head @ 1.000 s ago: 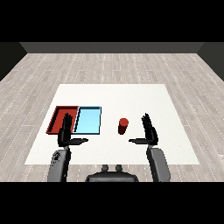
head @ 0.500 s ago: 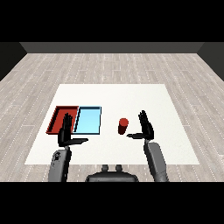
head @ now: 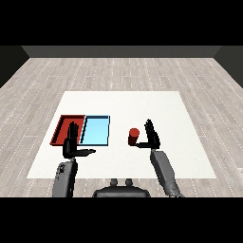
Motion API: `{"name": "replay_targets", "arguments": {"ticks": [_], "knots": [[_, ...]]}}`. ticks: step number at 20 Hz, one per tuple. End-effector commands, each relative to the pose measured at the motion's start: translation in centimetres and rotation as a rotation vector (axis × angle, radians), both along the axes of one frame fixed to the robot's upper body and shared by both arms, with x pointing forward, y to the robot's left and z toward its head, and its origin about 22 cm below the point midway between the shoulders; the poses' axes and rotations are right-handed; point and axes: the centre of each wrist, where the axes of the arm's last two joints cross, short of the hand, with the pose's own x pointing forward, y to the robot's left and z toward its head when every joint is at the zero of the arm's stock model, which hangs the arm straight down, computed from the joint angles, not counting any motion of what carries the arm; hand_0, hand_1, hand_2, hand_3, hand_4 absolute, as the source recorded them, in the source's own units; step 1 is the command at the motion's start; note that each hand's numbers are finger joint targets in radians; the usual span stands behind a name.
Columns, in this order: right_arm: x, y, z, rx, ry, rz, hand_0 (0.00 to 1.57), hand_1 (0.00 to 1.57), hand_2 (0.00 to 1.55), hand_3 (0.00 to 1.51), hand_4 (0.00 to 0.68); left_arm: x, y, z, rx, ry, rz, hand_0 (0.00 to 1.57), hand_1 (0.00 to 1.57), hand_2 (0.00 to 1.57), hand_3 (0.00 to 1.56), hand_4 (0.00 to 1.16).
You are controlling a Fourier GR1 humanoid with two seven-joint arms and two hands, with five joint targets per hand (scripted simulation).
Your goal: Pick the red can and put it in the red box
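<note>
Fingers straight on both the right hand (head: 153,136) and left hand (head: 72,142); one red can (head: 134,136), two trays.

The right hand (head: 152,135) is hovering open just beside the red can (head: 133,136), which is standing upright, right of the blue tray (head: 96,130).

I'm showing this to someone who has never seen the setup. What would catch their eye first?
Probably the red can standing upright on the white table, with the right hand open just beside it on its right. Next, the red tray and light blue tray side by side at left, the left hand open in front of them.
</note>
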Motion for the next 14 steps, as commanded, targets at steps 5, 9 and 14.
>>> {"name": "replay_targets", "arguments": {"ticks": [5,9,14], "knots": [[0.2,1.8,-2.8,0.02,0.017,0.023,0.0,0.0,0.0,0.0,0.0,1.0,-1.1,0.7,-0.011,0.008,-0.003,0.0,0.0,0.0,0.0,0.0],[1.4,2.7,-2.1,0.05,0.029,0.01,0.0,0.0,0.0,0.0,0.0,0.4,0.4,0.3,0.001,0.003,-0.004,0.0,0.0,0.0,0.0,0.0],[-1.0,1.3,-1.8,0.045,0.023,-0.001,0.0,0.0,0.0,0.0,0.0,-1.8,-0.2,0.6,-0.004,-0.013,-0.008,0.0,0.0,0.0,0.0,0.0]]}}
